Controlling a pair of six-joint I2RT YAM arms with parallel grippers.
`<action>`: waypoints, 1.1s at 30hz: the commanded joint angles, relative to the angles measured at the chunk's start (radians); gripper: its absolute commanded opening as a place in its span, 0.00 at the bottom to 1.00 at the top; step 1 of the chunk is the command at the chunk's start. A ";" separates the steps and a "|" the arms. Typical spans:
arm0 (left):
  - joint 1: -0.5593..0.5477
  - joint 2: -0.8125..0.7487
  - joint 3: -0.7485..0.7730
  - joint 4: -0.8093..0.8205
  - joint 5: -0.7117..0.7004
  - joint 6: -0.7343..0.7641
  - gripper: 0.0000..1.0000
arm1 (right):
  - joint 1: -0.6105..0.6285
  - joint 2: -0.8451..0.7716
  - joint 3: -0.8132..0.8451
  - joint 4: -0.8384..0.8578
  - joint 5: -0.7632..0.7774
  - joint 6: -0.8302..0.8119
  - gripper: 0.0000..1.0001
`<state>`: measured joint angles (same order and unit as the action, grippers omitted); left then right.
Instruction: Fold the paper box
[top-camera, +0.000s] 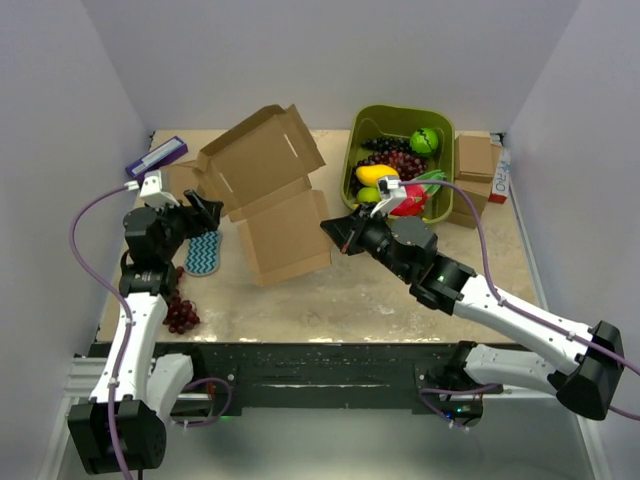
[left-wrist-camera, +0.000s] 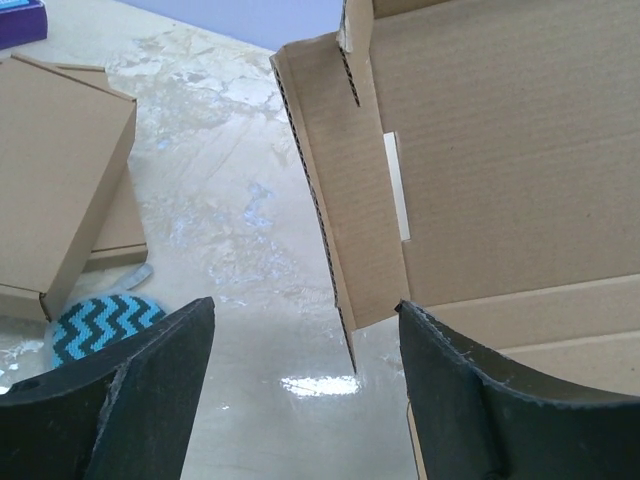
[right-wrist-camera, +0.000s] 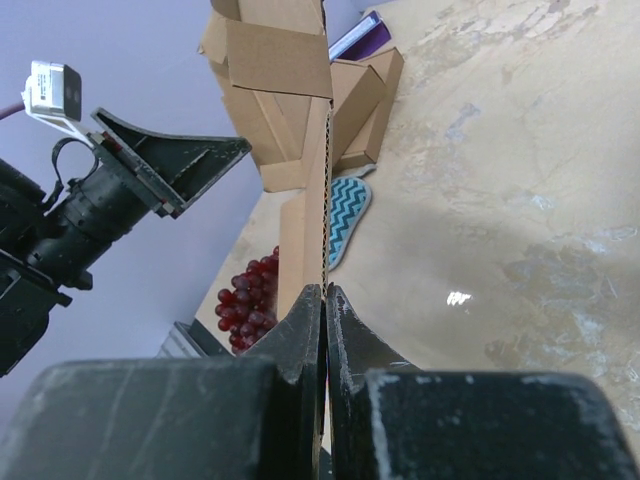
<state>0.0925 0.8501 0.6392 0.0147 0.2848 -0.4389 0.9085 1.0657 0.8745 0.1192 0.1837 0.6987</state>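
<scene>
White arms (top-camera: 135, 330), black pincers (top-camera: 208, 210) (top-camera: 330, 228), purple-looking cables (top-camera: 72, 235)

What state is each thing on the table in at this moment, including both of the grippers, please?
paper box: partly folded, lid raised open.
right gripper: shut on the paper box's right edge.
left gripper: open, empty, at the paper box's left flap.
green bin: upright, filled with fruit.
small cardboard box: closed, right of the green bin.
loose grapes: lying outside the green bin.
</scene>
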 joint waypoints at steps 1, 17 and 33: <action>0.012 0.006 -0.004 0.059 0.025 -0.014 0.76 | -0.002 -0.019 -0.003 0.025 -0.023 0.018 0.00; 0.012 0.043 0.020 0.114 0.109 0.051 0.00 | -0.002 -0.018 -0.039 0.011 -0.021 0.039 0.00; -0.171 -0.053 0.016 -0.012 0.381 0.391 0.00 | -0.002 -0.164 0.060 -0.311 0.292 -0.237 0.89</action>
<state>-0.0338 0.7914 0.6395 0.0254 0.5335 -0.1371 0.9070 0.9035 0.8459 -0.1234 0.3851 0.5903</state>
